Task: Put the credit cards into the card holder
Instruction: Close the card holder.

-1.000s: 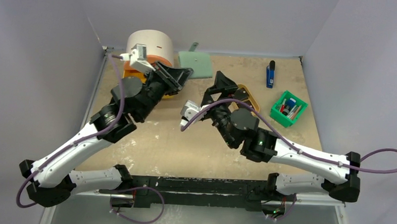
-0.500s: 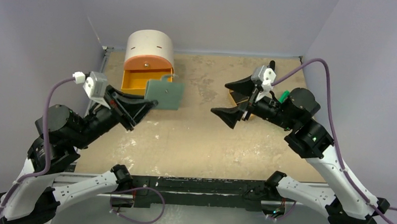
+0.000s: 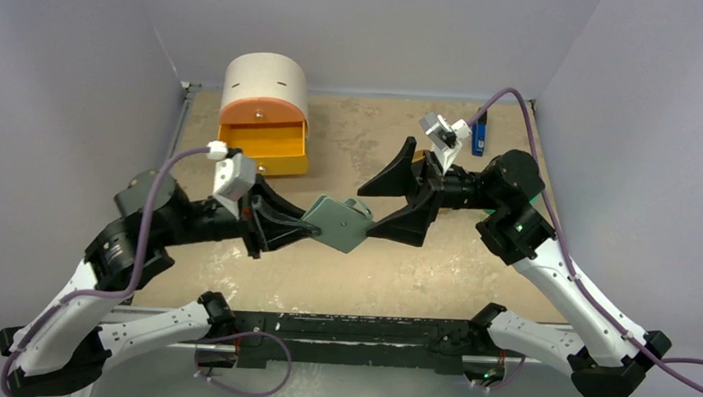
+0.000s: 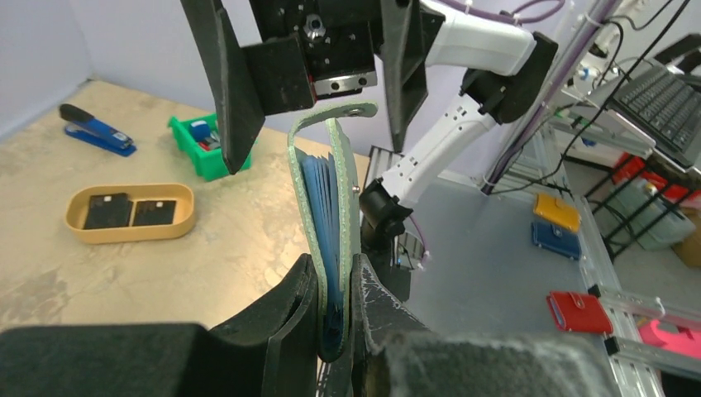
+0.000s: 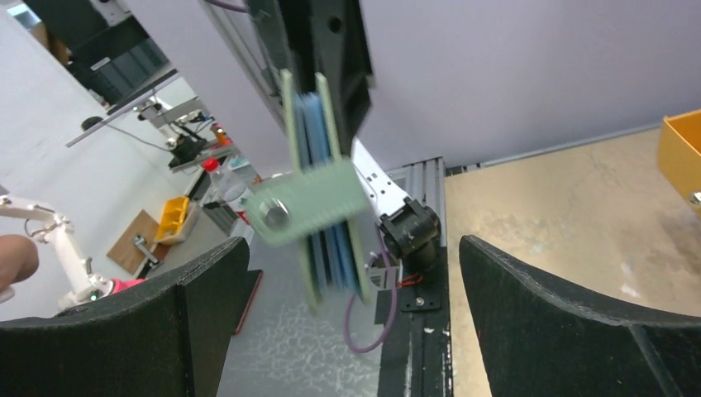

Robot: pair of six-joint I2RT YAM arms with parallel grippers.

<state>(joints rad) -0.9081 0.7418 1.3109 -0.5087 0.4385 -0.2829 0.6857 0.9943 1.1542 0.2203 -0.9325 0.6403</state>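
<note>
**Card holder pinched by the left claw, right claw wide around its free end**

Card holder (image 3: pixel 338 225) hangs in the air over the near middle of the table (image 3: pixel 344 279), lifted off the surface. The left gripper (image 3: pixel 306 225) has its two fingers drawn narrow on one edge of it. In the left wrist view the grey-green leaves stand edge-on and slightly apart. The blue-grey pockets show between them, and the snap tab arches over the top.

The right gripper (image 3: pixel 367 213) faces it from the opposite side with its jaws spread wide. One black finger lies on each side of the holder's free end, and the tab sits in the gap between them. From above, the lower finger looks close to the holder's corner, but whether it touches cannot be told. The right wrist view shows clear space on both sides.

Two credit cards (image 4: pixel 106 210) lie flat, side by side, in a tan oval tray (image 4: pixel 74 228) on the surface, apart from both claws. In the top view the right arm hides the tray. A green bin (image 4: pixel 202 155) stands beyond the tray. A blue-and-black stapler (image 3: pixel 479 132) lies near the far right corner. An orange drawer unit (image 3: pixel 264 114) stands at the far left corner with its drawer pulled out.
</note>
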